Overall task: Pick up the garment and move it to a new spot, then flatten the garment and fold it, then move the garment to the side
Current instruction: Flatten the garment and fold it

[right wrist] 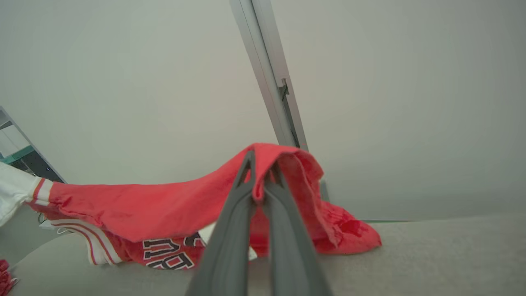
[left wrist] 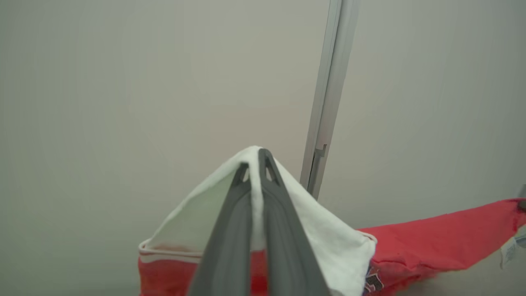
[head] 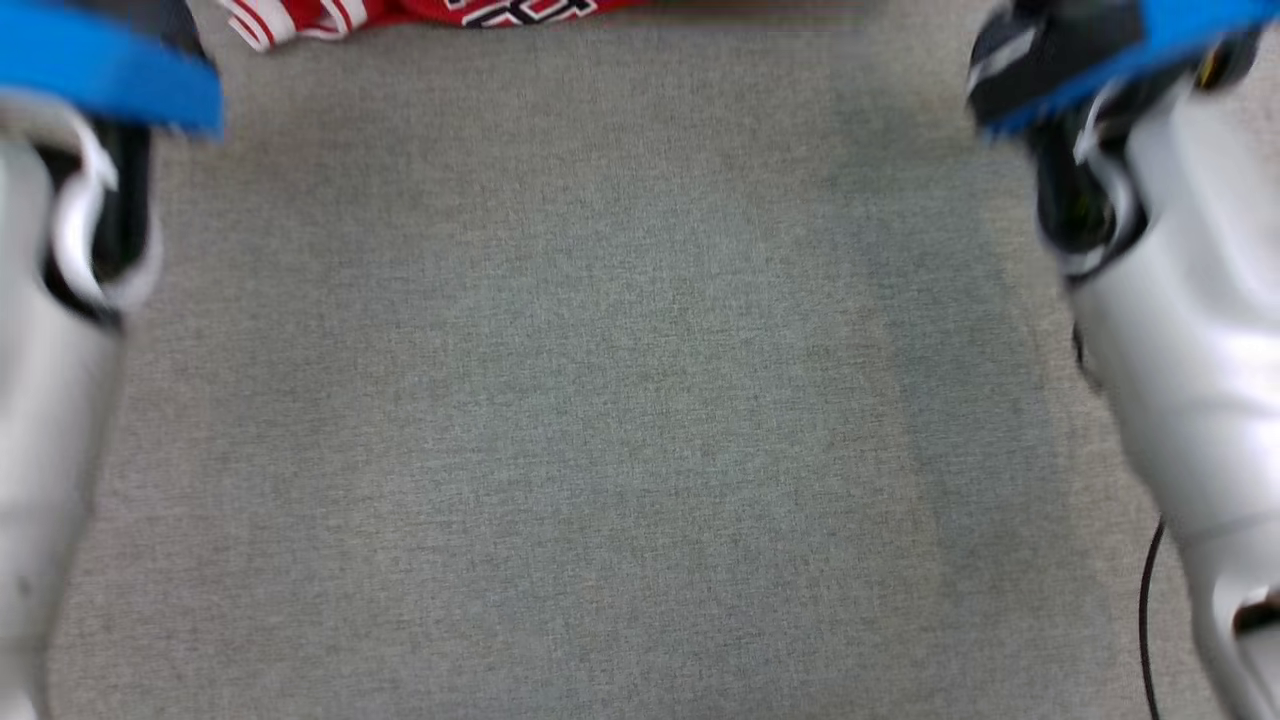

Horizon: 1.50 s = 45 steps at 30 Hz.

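stage: step one, pick-up and move; garment (right wrist: 135,205) is raised at two points, not yet laid at a new spot by my read
left gripper (left wrist: 255,159): clamped on a white part of the garment, cloth pinched between the fingers and tented over the tips
right gripper (right wrist: 261,166): clamped on a red edge, cloth draped over both fingers
garment position: strung between the two grippers, middle sagging; lower part with the black-and-white lettering rests on the grey surface (head: 620,400), far side
done: both grasps made, top edge lifted
left: carry and set down, flatten, fold, move aside; none of it begun, judging by how things lie
head view adds: wide bare stretch of grey surface in front, likely landing area; garment is just a red-and-white strip at the top edge; left forearm (head: 40,420) and right forearm (head: 1180,380) at the sides, blurred
left wrist view adds: white section with red trim at its hem, red body running off right toward the other grip
right wrist view adds: the sag, the lettering, a crumpled red fold touching the surface right of the fingers, metal post (right wrist: 267,74) behind against a plain wall
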{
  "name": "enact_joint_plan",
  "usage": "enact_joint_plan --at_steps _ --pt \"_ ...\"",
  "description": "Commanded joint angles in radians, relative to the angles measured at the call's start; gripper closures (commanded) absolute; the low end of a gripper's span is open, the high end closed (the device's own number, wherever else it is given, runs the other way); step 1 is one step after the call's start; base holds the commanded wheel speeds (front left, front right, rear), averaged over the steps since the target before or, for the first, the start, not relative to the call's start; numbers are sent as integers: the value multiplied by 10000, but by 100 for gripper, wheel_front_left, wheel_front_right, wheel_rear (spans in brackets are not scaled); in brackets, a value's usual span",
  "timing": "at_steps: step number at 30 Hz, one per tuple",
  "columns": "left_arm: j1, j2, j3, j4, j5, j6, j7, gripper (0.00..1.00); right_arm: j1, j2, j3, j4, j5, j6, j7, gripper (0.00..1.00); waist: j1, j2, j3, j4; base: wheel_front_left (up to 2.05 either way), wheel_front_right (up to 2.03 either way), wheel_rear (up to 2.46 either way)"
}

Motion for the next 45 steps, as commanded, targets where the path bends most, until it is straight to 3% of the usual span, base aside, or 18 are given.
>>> enact_joint_plan --at_steps 1,9,20,31,39,45 --pt "634 -42 193 -297 84 131 -41 100 558 -54 62 -220 84 1 -29 100 -1 0 -158 -69 0 0 0" --pt "4834 -715 1370 -2242 473 700 -43 100 3719 -195 -27 -1360 499 1 -31 100 -1 0 -1038 -49 0 0 0" --pt "8644 -1814 1715 -2882 809 680 -46 100 6793 -193 -284 -1690 737 1 -34 100 -1 0 -2502 105 0 0 0" --pt "10802 -2289 1380 -3143 1038 782 -45 100 8914 -622 -744 -2057 618 1 110 100 -1 0 -3612 414 0 0 0" --pt "11754 -2111 1061 -3588 1115 936 215 100 10483 -804 -1567 -2990 165 1 851 100 -1 0 -4127 711 0 0 0" --pt "12187 -1921 826 -4024 1253 1087 555 100 11825 -570 -2475 -4096 -210 1 1657 100 -1 0 -4314 840 0 0 0"
